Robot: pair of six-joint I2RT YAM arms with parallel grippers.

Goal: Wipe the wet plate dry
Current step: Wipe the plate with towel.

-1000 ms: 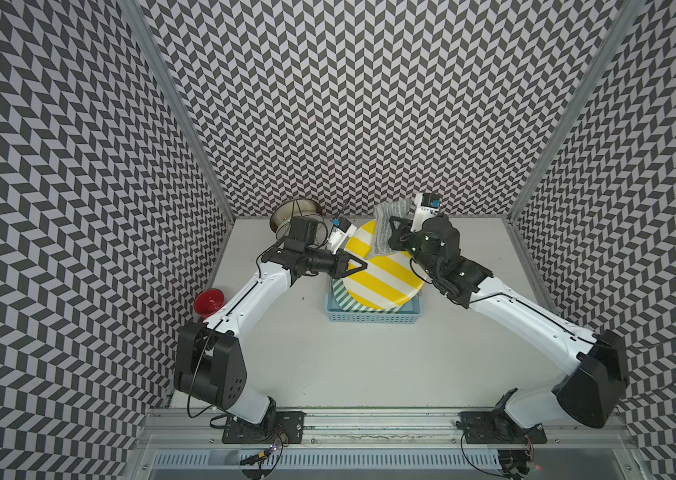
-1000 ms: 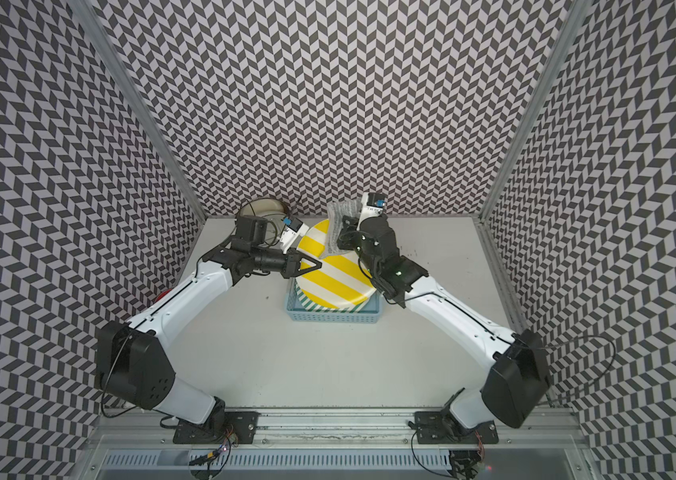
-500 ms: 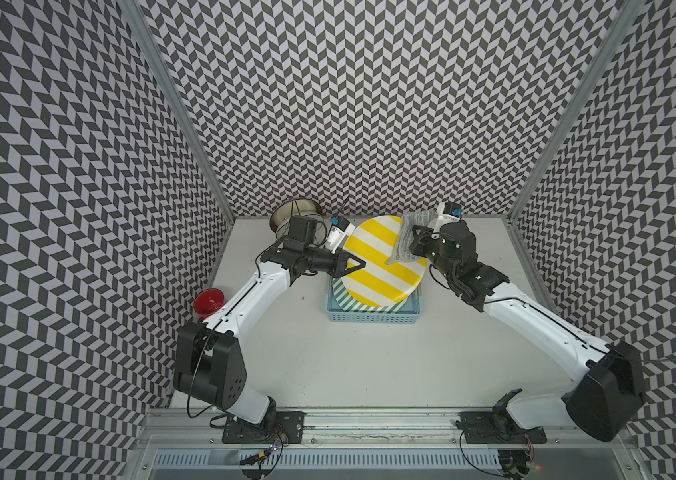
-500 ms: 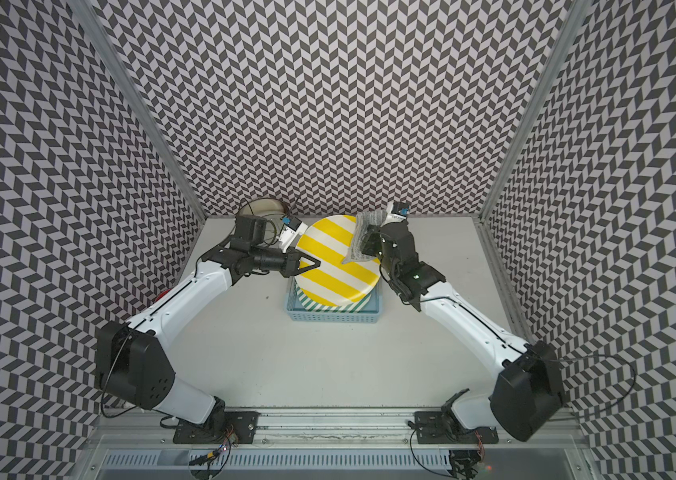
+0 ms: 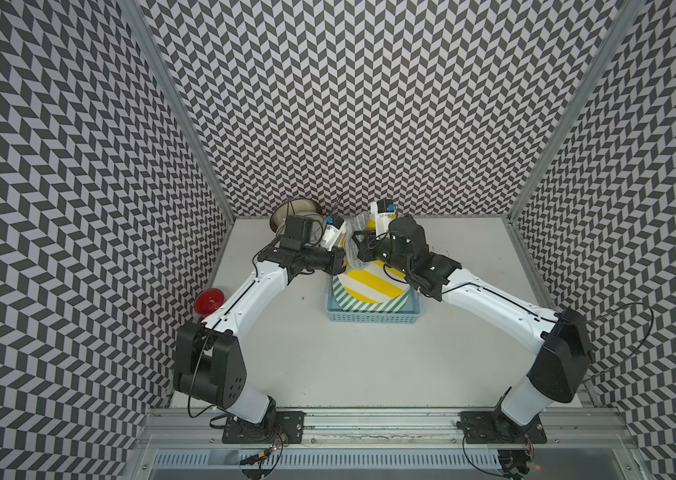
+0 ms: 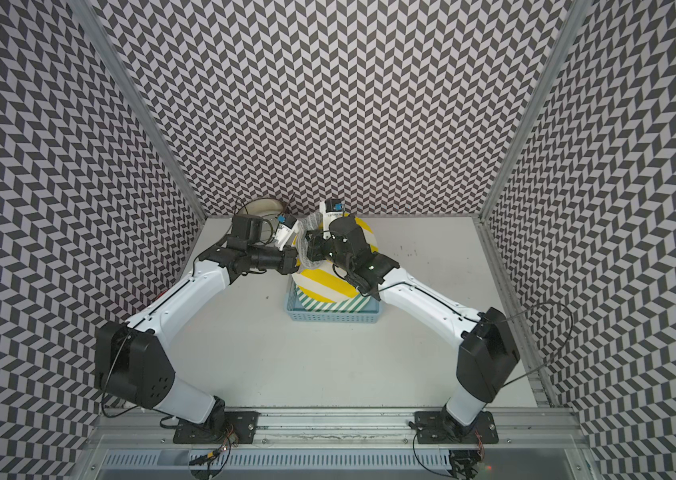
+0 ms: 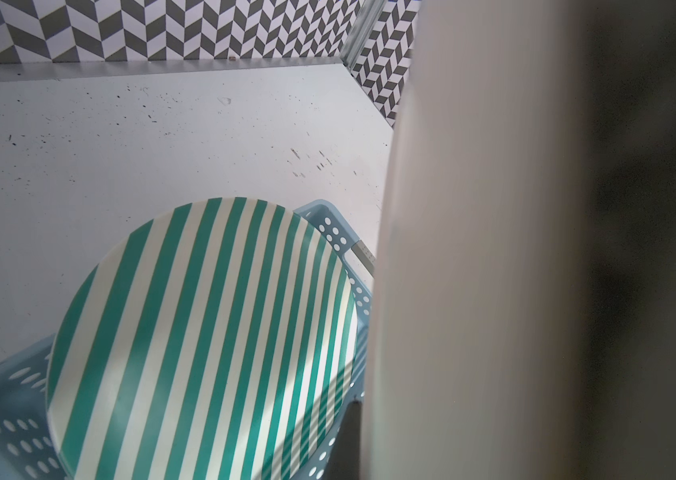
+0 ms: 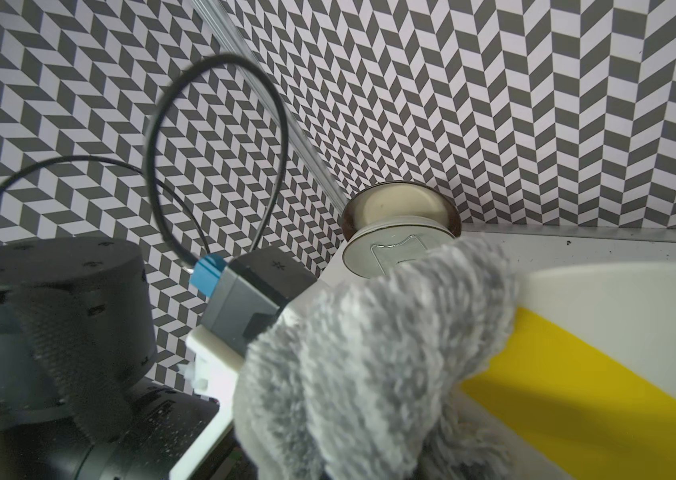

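Yellow-striped plate (image 5: 373,282) tilted above basket (image 5: 369,323), cloth (image 5: 350,253) on it.
Both top views: left gripper (image 5: 339,266) pinches its rim, right gripper (image 5: 361,248) clamped on cloth (fingertips buried). Left wrist: green-striped plate (image 7: 203,332) lies in basket. Right wrist: cloth touches yellow-striped plate.

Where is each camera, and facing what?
Top views: overhead, facing white table; left arm, right arm show.
Left wrist: on left arm, facing green-striped round plate in blue perforated basket; own body unclear.
Right wrist: on right arm, facing fluffy grey cloth against yellow-striped round plate; left arm shows.
Top views share both plates.
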